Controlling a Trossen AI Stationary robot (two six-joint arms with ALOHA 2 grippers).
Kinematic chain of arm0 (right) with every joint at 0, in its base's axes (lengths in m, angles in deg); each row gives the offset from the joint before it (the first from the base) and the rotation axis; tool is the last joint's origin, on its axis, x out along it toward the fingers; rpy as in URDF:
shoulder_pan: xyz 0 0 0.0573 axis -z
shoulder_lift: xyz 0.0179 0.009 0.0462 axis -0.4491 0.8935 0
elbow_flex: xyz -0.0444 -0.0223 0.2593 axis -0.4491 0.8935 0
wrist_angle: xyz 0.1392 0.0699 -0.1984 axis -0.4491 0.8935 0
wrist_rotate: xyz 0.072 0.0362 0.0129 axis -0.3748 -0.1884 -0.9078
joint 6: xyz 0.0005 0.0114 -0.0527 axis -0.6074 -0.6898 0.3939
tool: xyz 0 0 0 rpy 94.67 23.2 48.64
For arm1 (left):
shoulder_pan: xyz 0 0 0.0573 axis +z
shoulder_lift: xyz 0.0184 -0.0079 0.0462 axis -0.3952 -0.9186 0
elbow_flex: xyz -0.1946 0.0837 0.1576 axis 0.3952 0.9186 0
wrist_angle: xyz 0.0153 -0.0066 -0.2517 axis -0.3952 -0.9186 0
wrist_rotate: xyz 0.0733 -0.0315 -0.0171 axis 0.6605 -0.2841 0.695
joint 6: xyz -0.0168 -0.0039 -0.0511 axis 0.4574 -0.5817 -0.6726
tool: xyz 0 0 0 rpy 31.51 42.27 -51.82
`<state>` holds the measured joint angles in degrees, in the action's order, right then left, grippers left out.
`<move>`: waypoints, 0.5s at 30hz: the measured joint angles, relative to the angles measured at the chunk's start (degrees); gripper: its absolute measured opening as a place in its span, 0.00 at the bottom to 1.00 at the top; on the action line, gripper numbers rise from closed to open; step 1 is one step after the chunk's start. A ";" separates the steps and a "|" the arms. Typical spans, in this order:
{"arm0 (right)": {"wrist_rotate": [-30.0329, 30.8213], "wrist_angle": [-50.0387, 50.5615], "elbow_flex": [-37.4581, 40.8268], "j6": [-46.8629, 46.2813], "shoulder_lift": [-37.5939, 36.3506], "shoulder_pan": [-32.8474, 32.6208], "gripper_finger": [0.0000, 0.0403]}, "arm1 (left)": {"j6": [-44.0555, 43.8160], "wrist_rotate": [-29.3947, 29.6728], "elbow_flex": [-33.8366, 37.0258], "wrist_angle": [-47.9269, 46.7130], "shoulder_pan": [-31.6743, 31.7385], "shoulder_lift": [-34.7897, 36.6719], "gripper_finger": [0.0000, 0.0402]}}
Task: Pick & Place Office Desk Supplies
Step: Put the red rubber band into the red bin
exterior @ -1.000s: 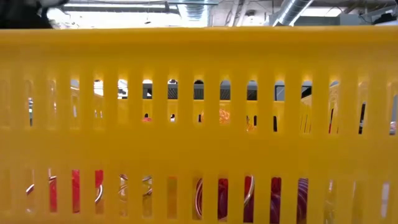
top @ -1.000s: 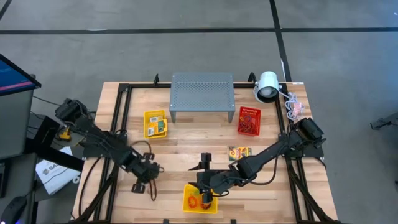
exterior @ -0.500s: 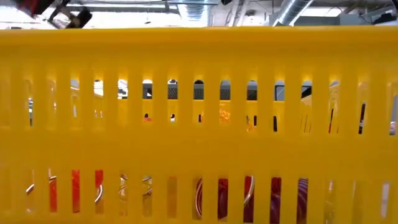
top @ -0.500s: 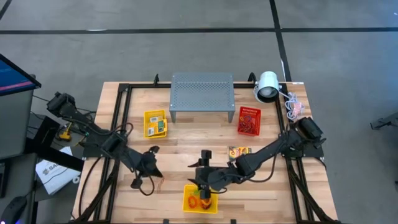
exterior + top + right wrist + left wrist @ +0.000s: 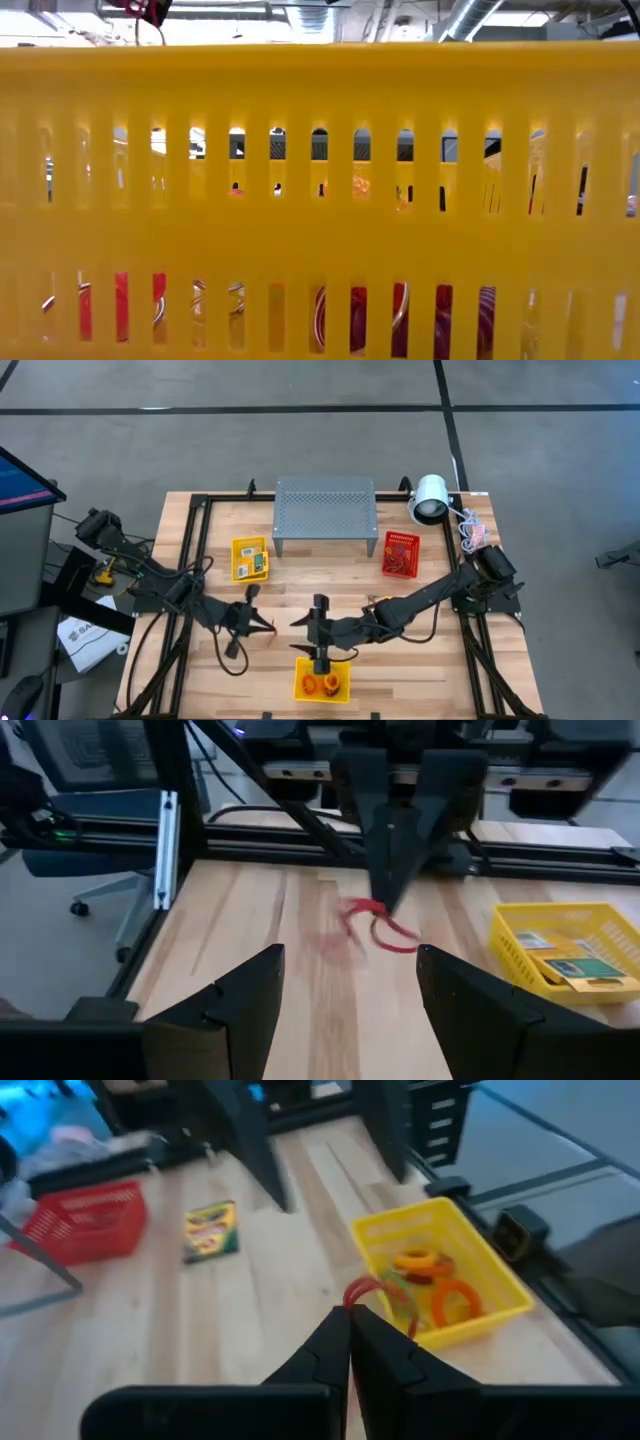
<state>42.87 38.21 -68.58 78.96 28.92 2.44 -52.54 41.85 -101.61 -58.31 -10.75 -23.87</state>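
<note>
My left gripper (image 5: 268, 626) (image 5: 350, 1315) hovers above the table's near middle, shut on a red rubber band (image 5: 365, 1290). To its right, a yellow basket (image 5: 322, 682) at the near edge holds orange and red rubber bands (image 5: 432, 1280). My right gripper (image 5: 303, 625) (image 5: 350, 960) stands open just beyond that basket, facing the left gripper, with nothing between its fingers. A crayon box (image 5: 210, 1230) lies flat on the table right of centre. More crayon boxes (image 5: 252, 560) lie in a second yellow basket (image 5: 238, 546) at the far left. My left gripper pinches the red rubber band (image 5: 375, 928) at its fingertips (image 5: 388, 890). The fingers slant a little downward, toward the table's right side. The band hangs as a small slack loop from the tips, clear of the table.
A grey perforated stand (image 5: 325, 510) sits at the far middle, with a red basket (image 5: 400, 553) and a white lamp (image 5: 430, 498) to its right. The low view is filled by the near basket's slotted wall (image 5: 320, 230). Bare wood lies between the arms and the stand.
My left gripper has risen off the table with the red band, tipped from pointing down to nearly level, and edged toward the near basket. My right gripper has drawn back from over the basket toward the far edge and the left, staying open.
</note>
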 joint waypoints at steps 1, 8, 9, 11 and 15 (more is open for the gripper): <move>-0.50 -0.36 0.00 0.05 0.00 0.00 0.56 | 0.80 0.48 0.00 0.42 0.18 0.00 0.01; -0.48 -1.29 0.00 -0.23 0.00 0.80 0.56 | 5.39 1.92 0.00 4.24 1.81 0.02 0.01; -0.47 -1.33 0.00 -0.23 0.00 0.97 0.56 | 5.91 1.90 0.00 4.72 2.10 0.02 0.01; -0.47 -1.38 0.00 -0.23 0.00 1.09 0.56 | 7.08 1.94 0.00 5.77 2.31 0.02 0.01; -0.47 -2.25 0.00 -0.40 0.00 1.20 0.56 | 8.81 2.96 0.00 7.56 2.31 0.02 0.01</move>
<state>42.40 35.97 -68.58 78.56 28.92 3.63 -43.73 44.82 -101.61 -50.75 -8.45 -23.84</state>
